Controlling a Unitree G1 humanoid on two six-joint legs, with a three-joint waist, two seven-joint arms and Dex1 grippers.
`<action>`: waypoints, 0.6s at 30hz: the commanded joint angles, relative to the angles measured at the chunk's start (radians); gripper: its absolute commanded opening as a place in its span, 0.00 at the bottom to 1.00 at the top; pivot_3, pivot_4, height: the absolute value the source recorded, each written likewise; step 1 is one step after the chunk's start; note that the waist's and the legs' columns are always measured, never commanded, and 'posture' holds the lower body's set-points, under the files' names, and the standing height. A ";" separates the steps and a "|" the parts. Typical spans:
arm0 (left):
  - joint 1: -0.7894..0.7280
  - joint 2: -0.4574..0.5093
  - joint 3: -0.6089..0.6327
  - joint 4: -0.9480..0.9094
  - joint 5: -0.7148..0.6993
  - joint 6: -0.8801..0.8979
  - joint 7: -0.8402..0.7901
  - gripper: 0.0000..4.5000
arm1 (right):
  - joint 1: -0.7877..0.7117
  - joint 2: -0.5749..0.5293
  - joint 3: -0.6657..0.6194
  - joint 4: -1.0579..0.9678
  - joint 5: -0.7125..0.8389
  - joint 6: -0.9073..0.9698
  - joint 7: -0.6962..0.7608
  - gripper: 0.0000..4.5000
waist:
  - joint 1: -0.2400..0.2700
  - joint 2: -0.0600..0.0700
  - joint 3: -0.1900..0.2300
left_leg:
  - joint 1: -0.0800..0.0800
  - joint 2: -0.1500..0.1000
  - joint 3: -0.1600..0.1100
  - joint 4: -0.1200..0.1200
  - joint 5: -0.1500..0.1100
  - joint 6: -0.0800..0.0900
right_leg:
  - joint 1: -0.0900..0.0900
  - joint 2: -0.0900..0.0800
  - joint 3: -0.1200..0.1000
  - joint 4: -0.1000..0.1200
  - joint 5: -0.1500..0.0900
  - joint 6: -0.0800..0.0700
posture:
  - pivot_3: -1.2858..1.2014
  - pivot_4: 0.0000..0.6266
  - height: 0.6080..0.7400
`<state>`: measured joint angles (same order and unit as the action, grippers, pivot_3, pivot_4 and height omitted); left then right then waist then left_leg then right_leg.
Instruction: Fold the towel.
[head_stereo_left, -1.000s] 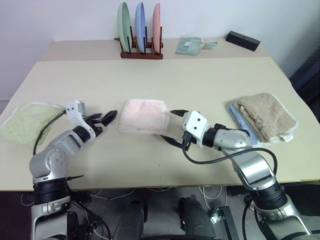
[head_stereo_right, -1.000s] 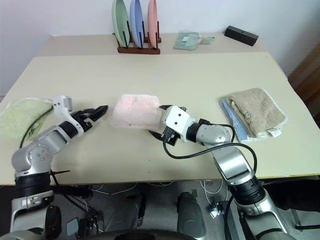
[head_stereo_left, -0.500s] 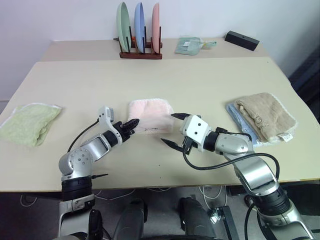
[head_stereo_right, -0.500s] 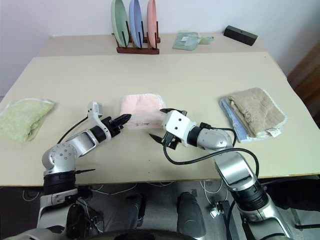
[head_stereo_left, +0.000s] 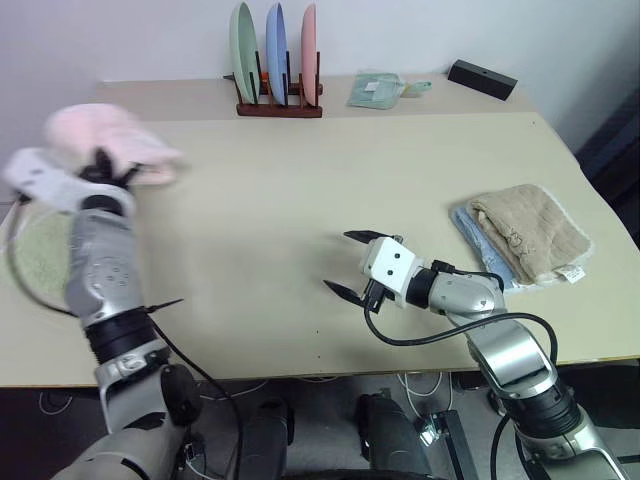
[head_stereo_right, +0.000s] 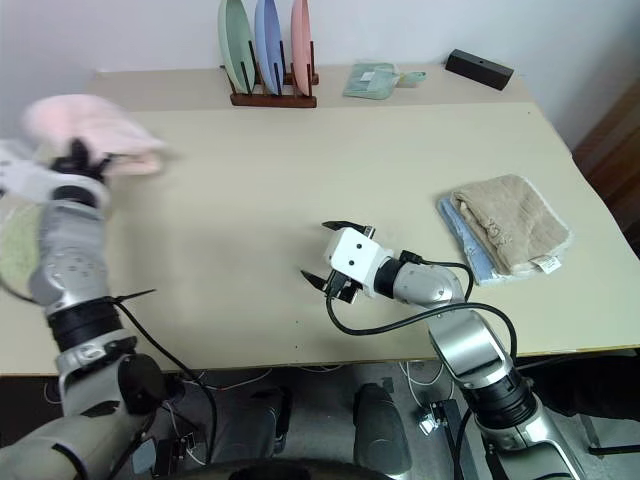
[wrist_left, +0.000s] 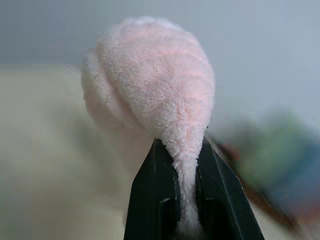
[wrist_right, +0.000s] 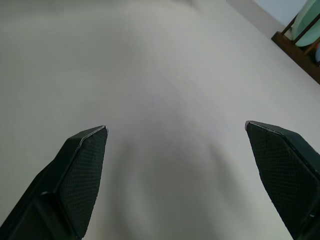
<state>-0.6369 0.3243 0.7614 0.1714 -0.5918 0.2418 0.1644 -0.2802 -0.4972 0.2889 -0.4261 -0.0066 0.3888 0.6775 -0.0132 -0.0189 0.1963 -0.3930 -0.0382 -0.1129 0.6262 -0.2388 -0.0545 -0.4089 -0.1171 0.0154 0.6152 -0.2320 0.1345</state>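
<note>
Now the big beige table (head_stereo_left: 300, 200), smooth matte top, lies under both arms. The towel (head_stereo_left: 108, 140) is pinched in the left gripper (wrist_left: 186, 200), held up off the table at the far left; in the left wrist view a thin fold of it runs down btwn the two black fingers (wrist_left: 152, 200), which are nearly together w/ only cloth between, and the rest bulges out past the tips in a rounded, bunched lump. Pale pink, fuzzy terry pile, soft ridges across the surface; edge stitching and motif can't be made out here. It's well apart from the right gripper (head_stereo_left: 347, 263), which hangs low over bare tabletop near the middle, jaws spread wide, nothing btwn them; its fingertips (wrist_right: 82, 165) are black w/ a fine dotted grip texture, wedge-shaped. Right of that gripper, a beige-brown towel (head_stereo_left: 530, 232), nubbly, folded, sits atop a flat blue cloth (head_stereo_left: 478, 240). Below the left gripper, a light green towel (head_stereo_left: 35, 255), partly hidden by the left arm. Beyond both grippers at the back: a dark wooden rack (head_stereo_left: 279, 108) holding three upright plates, green, blue, pink; a small pale green cloth (head_stereo_left: 380, 90); a black rectangular box (head_stereo_left: 484, 79).
</note>
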 joint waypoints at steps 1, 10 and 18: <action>0.030 0.031 0.103 0.047 -0.042 -0.054 0.060 0.01 | -0.007 0.002 0.001 -0.017 -0.005 -0.037 0.000 1.00 | 0.005 -0.001 0.000 | 0.000 0.000 0.000 0.001 0.000 0.000 | 0.000 0.000 0.000 0.000 0.000 0.000 | 0.52 0.24 1.00; 0.230 -0.020 0.124 -0.035 -0.163 0.092 0.069 0.08 | -0.001 -0.003 0.003 0.010 -0.014 -0.074 0.015 1.00 | 0.004 -0.004 -0.001 | 0.000 -0.001 -0.002 0.003 0.000 0.000 | 0.003 0.000 -0.001 0.000 0.001 0.001 | 0.52 0.24 1.00; 0.267 -0.005 0.137 -0.127 -0.186 0.029 0.086 0.94 | -0.009 0.000 -0.023 0.032 0.012 -0.081 0.035 1.00 | 0.002 -0.004 -0.001 | 0.001 0.000 -0.001 0.003 0.000 0.000 | 0.003 0.000 -0.001 0.000 0.001 0.001 | 0.52 0.24 1.00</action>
<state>-0.3726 0.2847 0.8798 0.1058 -0.7789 0.3107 0.2467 -0.2797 -0.4989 0.2886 -0.3848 -0.0161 0.3204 0.7090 -0.0115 -0.0232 0.1951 -0.3925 -0.0384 -0.1144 0.6288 -0.2388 -0.0547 -0.4059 -0.1173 0.0142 0.6154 -0.2310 0.1355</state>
